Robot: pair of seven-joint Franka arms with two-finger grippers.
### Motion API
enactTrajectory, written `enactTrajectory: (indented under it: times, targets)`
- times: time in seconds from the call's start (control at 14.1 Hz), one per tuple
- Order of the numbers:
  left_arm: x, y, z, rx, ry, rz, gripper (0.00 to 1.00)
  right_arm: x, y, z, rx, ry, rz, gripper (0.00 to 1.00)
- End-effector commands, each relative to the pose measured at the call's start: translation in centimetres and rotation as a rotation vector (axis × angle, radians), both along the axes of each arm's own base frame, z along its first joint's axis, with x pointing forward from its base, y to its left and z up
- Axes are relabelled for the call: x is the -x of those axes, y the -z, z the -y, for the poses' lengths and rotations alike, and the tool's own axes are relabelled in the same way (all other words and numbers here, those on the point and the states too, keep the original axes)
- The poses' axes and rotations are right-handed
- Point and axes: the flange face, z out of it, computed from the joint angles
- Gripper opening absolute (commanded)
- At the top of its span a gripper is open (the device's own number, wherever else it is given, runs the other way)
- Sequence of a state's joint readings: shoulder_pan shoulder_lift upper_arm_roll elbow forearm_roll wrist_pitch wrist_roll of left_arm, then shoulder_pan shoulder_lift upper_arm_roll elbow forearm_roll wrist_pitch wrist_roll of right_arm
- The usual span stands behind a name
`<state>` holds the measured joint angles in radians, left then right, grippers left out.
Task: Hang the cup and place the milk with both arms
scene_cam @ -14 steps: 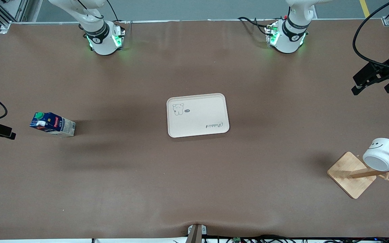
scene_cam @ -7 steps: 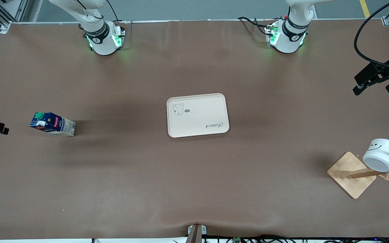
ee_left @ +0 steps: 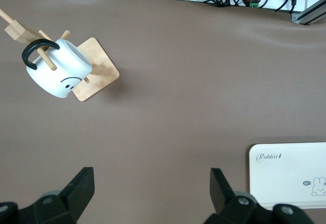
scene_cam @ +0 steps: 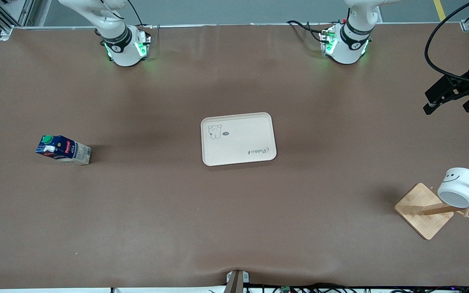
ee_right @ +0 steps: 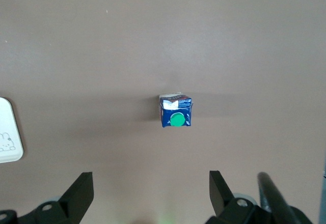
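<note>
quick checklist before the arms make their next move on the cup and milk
1. Cup hung by its handle on the wooden rack: ok.
2. Milk on the tray: not ok, it stands on the table toward the right arm's end.
3. Tray free of objects: ok.
4. Left pincer open and holding nothing, over the table near the rack: ok.
5. Right pincer open and holding nothing, off to the side of the milk: ok.
6. Milk upright, green cap up: ok.
</note>
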<state>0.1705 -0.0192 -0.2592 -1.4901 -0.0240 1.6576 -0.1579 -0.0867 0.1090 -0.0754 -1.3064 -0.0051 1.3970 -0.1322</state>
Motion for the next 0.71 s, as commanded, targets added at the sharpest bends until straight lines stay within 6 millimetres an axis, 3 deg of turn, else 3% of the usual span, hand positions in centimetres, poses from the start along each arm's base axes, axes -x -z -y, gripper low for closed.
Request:
enactTrajectory:
  times: [0.0,0.07,0.14,0.28,0.5,0.64]
  targets:
    - [0.1,-0.3,0.6,0.057,0.015,-0.003,1.0,4.5,2.9,-0.7,-0.021,-0.01,0.13,1.0]
    - [0.1,-0.3,0.9,0.049,0.021,-0.002,1.0,6.0,3.4,-1.3,-0.016,-0.016,0.132,1.0]
    - [0.1,-0.2,0.7,0.048,0.016,-0.004,1.0,6.1,2.9,-1.0,-0.01,-0.014,0.141,1.0]
    - [0.3,-0.4,0.9,0.015,0.022,0.001,1.0,5.0,1.5,0.0,0.039,-0.009,0.168,1.0]
    - [0.1,0.0,0.9,-0.063,0.021,-0.001,1.0,4.4,-2.6,-0.3,0.064,-0.011,0.244,1.0]
    - [0.5,0.4,1.2,-0.122,0.031,-0.031,1.0,4.6,-2.1,-0.5,0.061,-0.012,0.214,1.0]
